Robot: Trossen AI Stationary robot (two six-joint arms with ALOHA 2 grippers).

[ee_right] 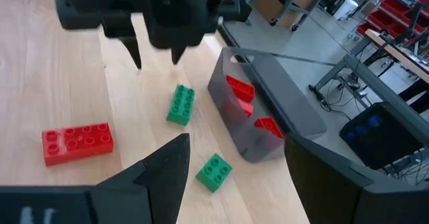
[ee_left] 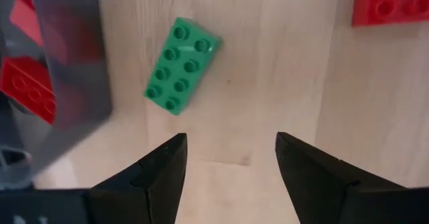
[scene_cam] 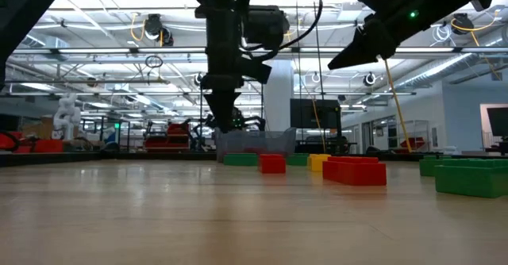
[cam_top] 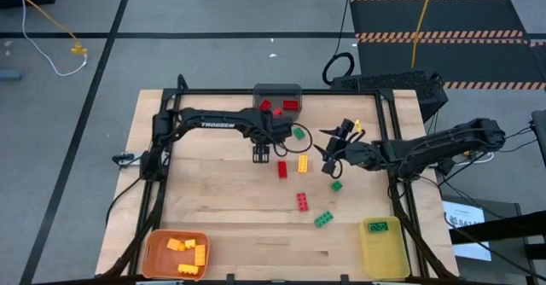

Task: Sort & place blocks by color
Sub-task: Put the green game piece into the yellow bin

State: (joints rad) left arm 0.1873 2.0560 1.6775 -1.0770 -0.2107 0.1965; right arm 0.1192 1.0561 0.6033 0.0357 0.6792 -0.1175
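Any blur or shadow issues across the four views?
Left wrist view: green brick sharp, gray bin wall soft. Low view: near tabletop blurred, arms backlit dark. Right wrist view: own fingers soft. High view: evenly lit.

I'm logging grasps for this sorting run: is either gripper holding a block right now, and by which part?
Nothing is held. The left gripper hangs open and empty by a green block; the right gripper is open and empty too.

Light wooden table (cam_top: 222,208) with dark frame. Gray bin (cam_top: 278,100) at far edge; orange bin (cam_top: 153,253) and yellow bin (cam_top: 384,253) at near corners. Loose blocks mid-table: red (cam_top: 282,168), (cam_top: 303,201); yellow (cam_top: 302,163); green (cam_top: 299,133), (cam_top: 336,185), (cam_top: 323,219).
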